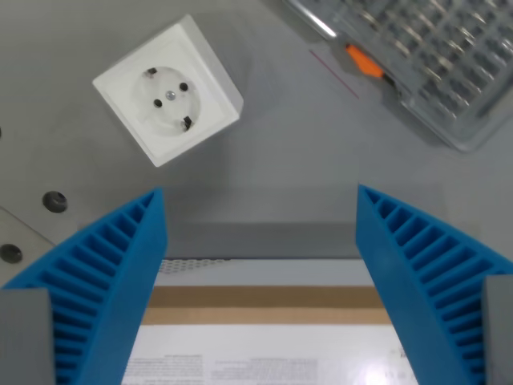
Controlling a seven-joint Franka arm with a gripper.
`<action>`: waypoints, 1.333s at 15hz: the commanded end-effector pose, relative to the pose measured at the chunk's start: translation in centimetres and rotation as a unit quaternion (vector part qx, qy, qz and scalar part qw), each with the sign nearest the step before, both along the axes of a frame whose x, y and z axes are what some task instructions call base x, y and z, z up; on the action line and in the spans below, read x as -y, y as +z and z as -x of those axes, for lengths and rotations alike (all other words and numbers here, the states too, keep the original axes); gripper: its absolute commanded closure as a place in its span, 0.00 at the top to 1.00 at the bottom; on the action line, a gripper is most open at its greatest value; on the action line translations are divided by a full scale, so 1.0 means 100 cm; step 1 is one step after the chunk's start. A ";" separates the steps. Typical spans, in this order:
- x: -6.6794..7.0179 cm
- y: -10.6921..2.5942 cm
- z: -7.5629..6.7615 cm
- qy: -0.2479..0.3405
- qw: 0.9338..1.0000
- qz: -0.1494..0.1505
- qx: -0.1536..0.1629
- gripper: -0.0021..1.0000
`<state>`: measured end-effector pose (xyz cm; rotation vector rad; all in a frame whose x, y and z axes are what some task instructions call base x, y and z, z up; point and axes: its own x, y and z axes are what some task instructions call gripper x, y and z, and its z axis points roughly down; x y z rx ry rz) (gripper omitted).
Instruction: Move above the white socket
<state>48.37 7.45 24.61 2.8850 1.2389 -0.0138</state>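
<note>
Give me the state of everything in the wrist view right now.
pincer: open, empty, blue fingers spread wide.
white socket: face up, nothing plugged in, rotated askew, toward the wrist view's upper left of the pincer.
clear plastic case: lying flat, orange latch visible.

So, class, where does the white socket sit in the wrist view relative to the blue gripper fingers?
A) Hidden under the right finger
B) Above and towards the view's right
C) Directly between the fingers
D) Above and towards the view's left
D: the white socket lies in the upper left of the wrist view, clear of the open gripper.
</note>
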 end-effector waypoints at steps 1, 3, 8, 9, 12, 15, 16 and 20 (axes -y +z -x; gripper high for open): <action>-0.008 -0.015 0.006 0.178 0.982 -0.036 0.049 1.00; -0.013 -0.024 0.008 0.195 0.979 -0.038 0.049 1.00; -0.023 -0.041 0.012 0.234 0.970 -0.043 0.053 1.00; -0.024 -0.044 0.013 0.240 0.968 -0.044 0.055 1.00; -0.029 -0.053 0.017 0.257 0.963 -0.047 0.060 1.00; -0.033 -0.060 0.020 0.264 0.961 -0.049 0.062 1.00; -0.034 -0.062 0.020 0.266 0.961 -0.050 0.061 1.00; -0.038 -0.069 0.022 0.263 0.961 -0.051 0.060 1.00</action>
